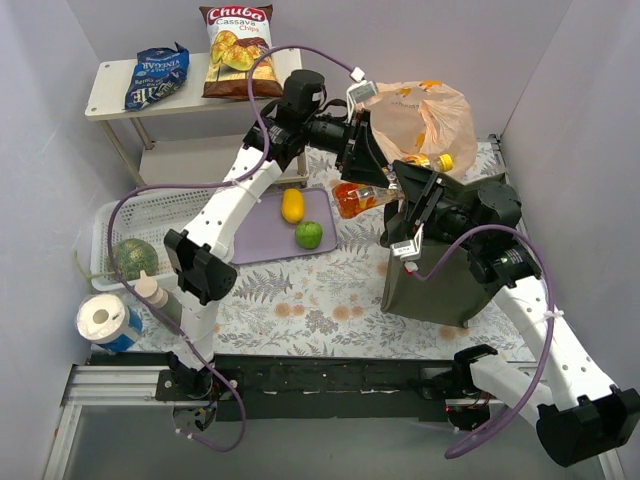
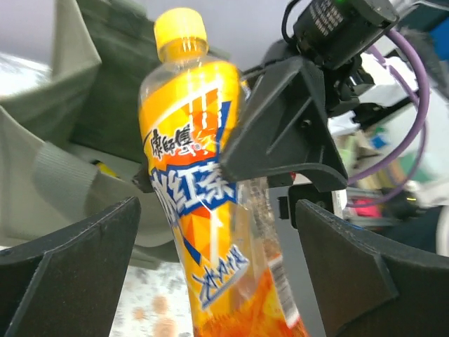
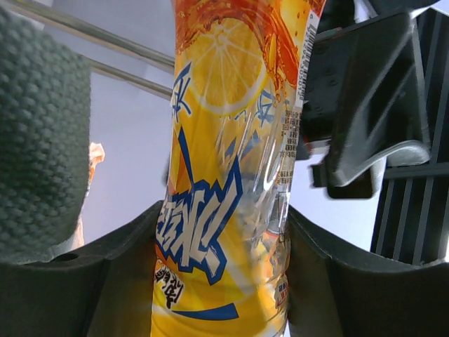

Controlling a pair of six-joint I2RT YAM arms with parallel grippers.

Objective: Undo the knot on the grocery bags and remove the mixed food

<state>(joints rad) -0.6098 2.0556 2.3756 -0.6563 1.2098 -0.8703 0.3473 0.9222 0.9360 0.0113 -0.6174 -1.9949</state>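
Right gripper was clamped on the orange drink bottle: both fingers were pressed against the label, and the gap between them was filled by the bottle body. In the left wrist view the same grip was seen on the bottle's mid-section, below the yellow cap. Left gripper was spread wide, one finger on either side of the bottle's lower half, with gaps left on both sides; no contact was visible.

Bottle was held in the air, tilted, cap end toward the grocery bag, base end toward the left arm. It was positioned above the table, between the lavender tray and the olive-green tote.

Grocery bag was seated at the far right of the table, just behind the tote, crumpled, with orange items visible through the plastic. Knot could not be made out.

Rest of the food was spread out:
- Yellow fruit and green fruit were placed close together on the tray.
- Melon was lying in the white basket at the left edge.
- Cassava chips bag was propped upright on the white shelf at the far left, dark-blue snack bag just beside it.

A paper roll and a small squeeze bottle were stood at the near left corner.
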